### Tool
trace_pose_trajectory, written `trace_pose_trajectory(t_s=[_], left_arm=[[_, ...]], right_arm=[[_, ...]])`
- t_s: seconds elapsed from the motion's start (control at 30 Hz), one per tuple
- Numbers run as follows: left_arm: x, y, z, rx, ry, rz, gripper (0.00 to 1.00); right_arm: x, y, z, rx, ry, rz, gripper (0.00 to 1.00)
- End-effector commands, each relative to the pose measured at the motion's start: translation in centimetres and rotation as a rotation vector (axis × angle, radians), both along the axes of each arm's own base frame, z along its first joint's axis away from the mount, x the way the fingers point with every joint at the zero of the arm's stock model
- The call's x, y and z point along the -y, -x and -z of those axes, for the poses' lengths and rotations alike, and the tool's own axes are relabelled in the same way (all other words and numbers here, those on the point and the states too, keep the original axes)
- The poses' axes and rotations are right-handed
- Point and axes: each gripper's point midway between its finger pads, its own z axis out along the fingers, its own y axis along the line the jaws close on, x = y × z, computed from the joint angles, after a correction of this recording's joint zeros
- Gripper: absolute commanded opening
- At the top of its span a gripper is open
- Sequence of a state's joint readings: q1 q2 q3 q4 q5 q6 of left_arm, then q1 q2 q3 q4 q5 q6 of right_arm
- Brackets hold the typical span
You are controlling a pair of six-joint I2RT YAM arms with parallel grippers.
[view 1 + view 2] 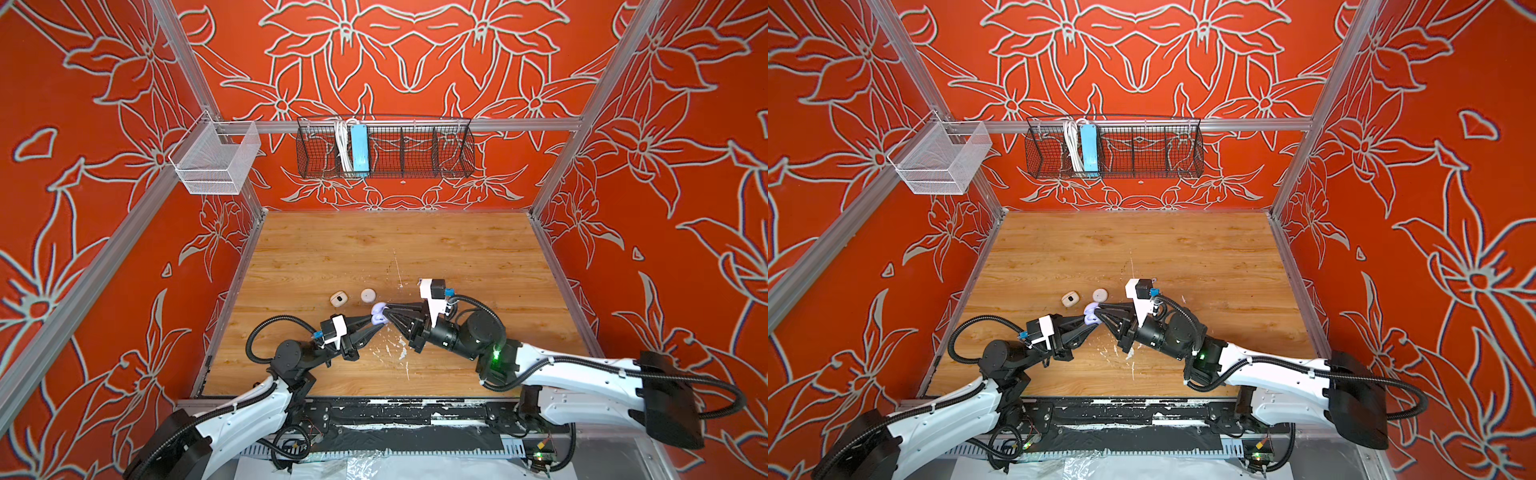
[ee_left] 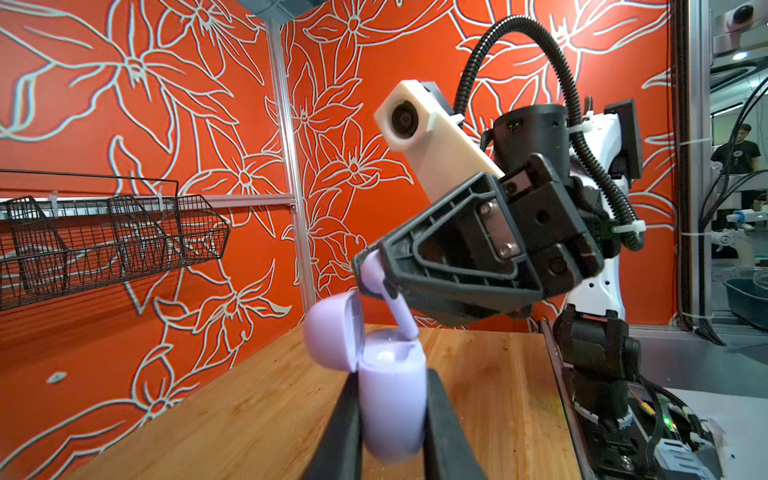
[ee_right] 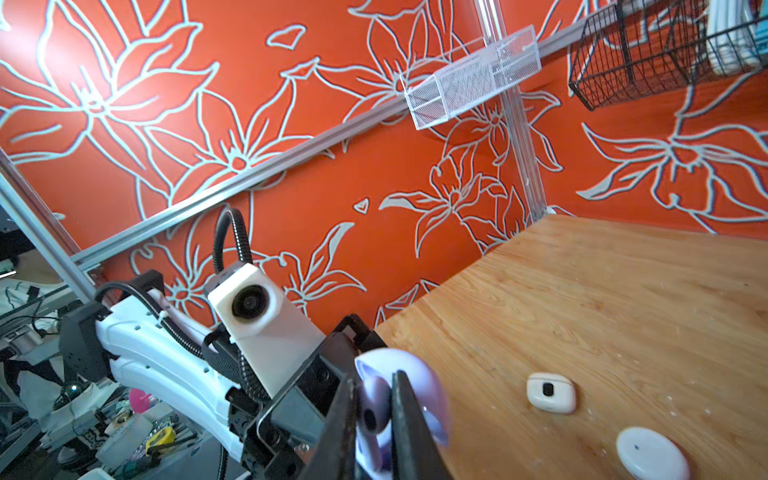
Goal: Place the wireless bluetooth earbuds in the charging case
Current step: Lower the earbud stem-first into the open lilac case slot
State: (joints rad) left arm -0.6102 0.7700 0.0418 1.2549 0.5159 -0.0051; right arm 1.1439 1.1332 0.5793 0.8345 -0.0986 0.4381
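Standing at the front of the cell, I see a white mesh basket (image 1: 216, 160) hanging in the upper left of both top views. To its right is a long black wire basket (image 1: 415, 149) with a light-blue power strip (image 1: 359, 149) upright in it, beside a bundle of white cable.

Down on the light wooden tabletop (image 1: 457, 257), just left of centre, lies a cream rounded-square case with a dark spot (image 1: 338, 298). Just to its right is a round white puck-shaped case (image 1: 368, 295). Both lie flat and apart from the arms.

Below and to the right of the puck, the two black claws meet tip to tip (they look almost nose to nose). The left gripper (image 2: 392, 390) comes in from the lower left and has its two fingers clamped around the body of the small lavender charging case (image 2: 390, 419), holding it upright. The case's domed lid (image 2: 330, 332) is swung back on its hinge, so the top is uncovered.

The right gripper (image 2: 374, 272) reaches in from the right of the frame. Its fingers are pinched on the head of a lavender stemmed earbud (image 2: 402, 318). The bud hangs slanted, and the tip of its stem sits right at the case's mouth. I cannot tell whether it is seated in the socket.

White paint flecks (image 1: 395, 349) speckle the wood below the claws.
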Motion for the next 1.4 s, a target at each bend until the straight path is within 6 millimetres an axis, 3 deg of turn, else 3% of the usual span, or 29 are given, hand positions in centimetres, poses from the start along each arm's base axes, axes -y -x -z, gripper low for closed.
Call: trace_pose_trajectory(t_s=[0.0,0.47,1.37], left_arm=[[0.0,0.4,-0.2,0.033,-0.008,-0.007,0.00],[-0.5,-0.2,-0.3,0.004,0.009,-0.054,0.00],[-1.1,1.0,-1.4,0.044,0.047,-0.050,0.00]], right_arm=[[0.3,1.4,-3.3,0.101,-0.130,-0.033,0.15],[0.2,1.6,-2.3,0.146,-0.115,-0.005,0.15],[0.0,0.5,-0.1,0.134,-0.100,0.052,0.14]])
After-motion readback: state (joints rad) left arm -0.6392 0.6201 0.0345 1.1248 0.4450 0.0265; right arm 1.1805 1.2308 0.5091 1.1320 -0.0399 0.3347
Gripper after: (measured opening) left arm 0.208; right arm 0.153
